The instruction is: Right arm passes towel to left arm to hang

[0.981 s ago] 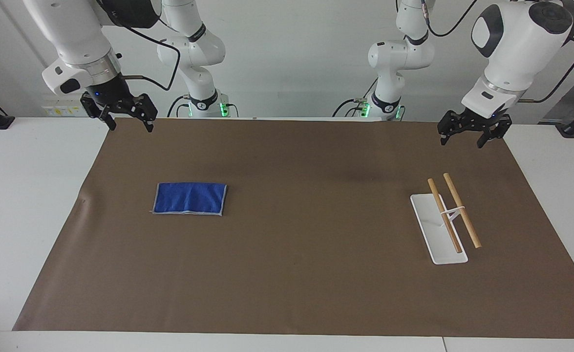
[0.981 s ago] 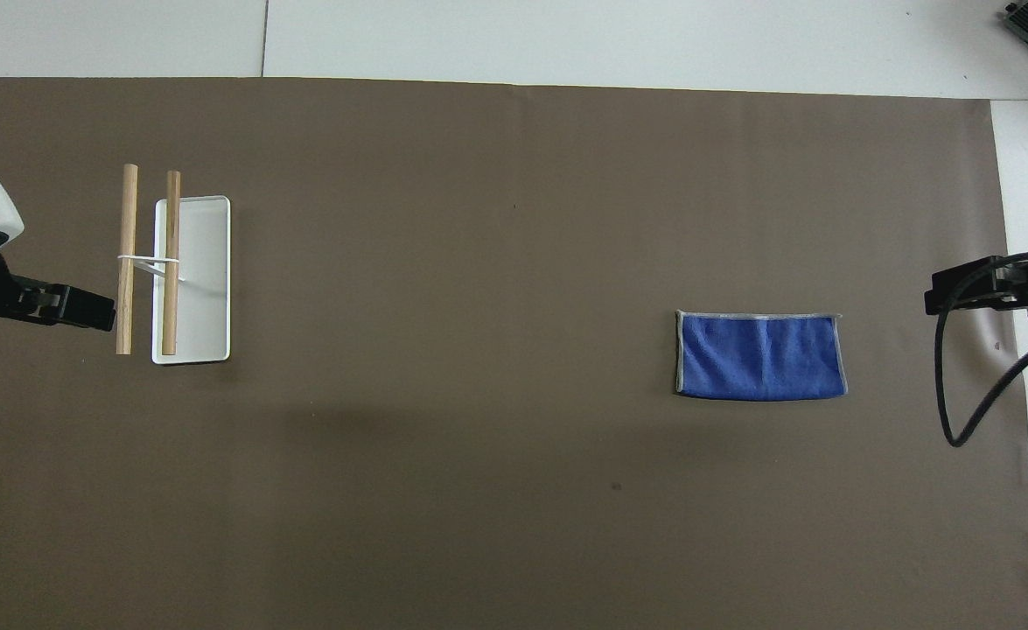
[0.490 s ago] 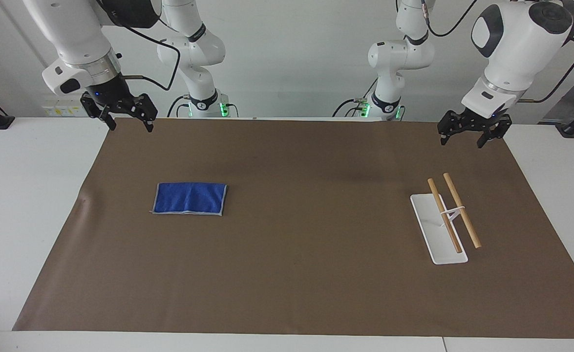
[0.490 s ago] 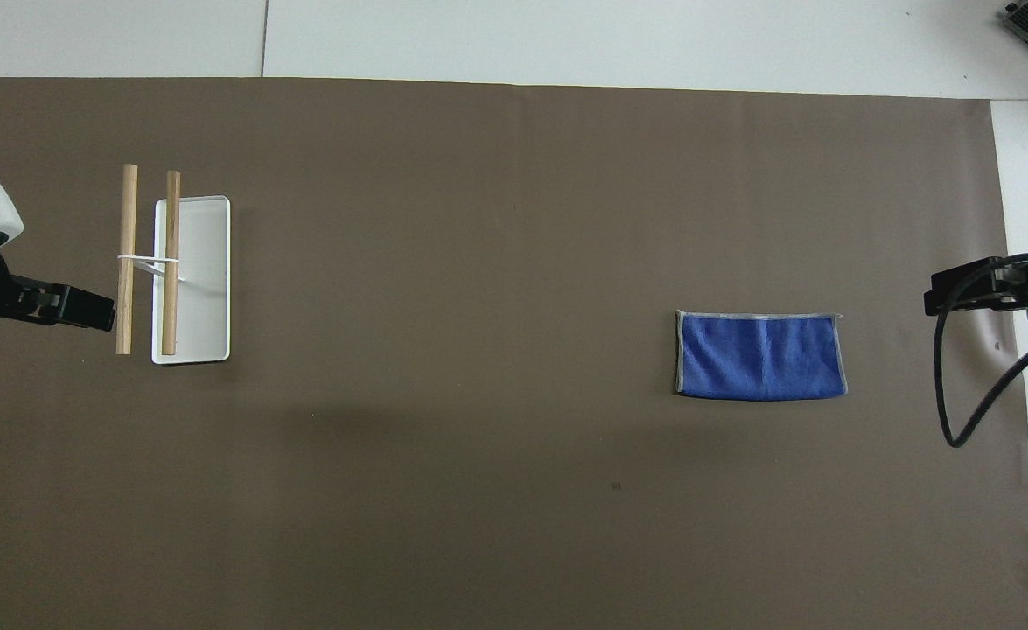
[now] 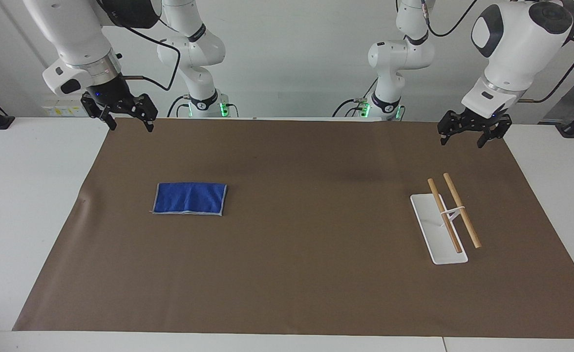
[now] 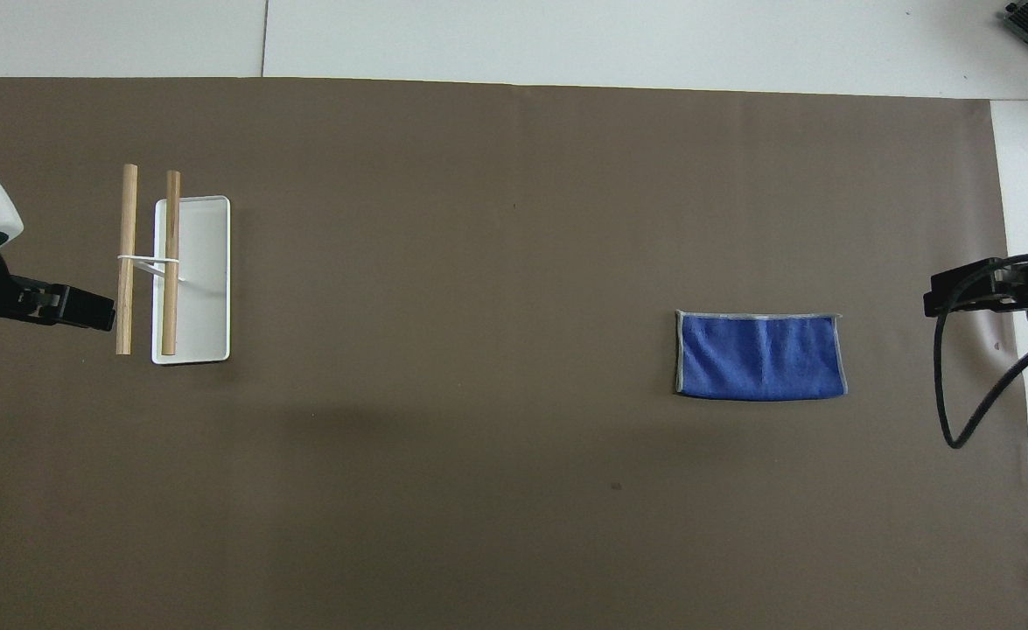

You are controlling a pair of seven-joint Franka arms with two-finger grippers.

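The towel (image 5: 189, 198) lies flat on the brown mat (image 5: 296, 303) that covers the counter (image 5: 23, 220), folded to a rectangle, toward the right arm's end and well apart from everything else; nothing holds it. The right gripper (image 5: 126, 119) hangs over the mat's right end, well apart from the towel, its jaws spread and empty; the left gripper (image 5: 471, 134) waits over the mat's left end, jaws likewise spread, with the wooden-barred rack (image 5: 447, 222) on its white base beside it, toward the mat's middle. The step in hand, as I judge it, is the right arm's reach for the towel; it would do well to come down on one short end, pinching through all the folded layers; a grip there should leave the rest hanging free for the left jaws to take.
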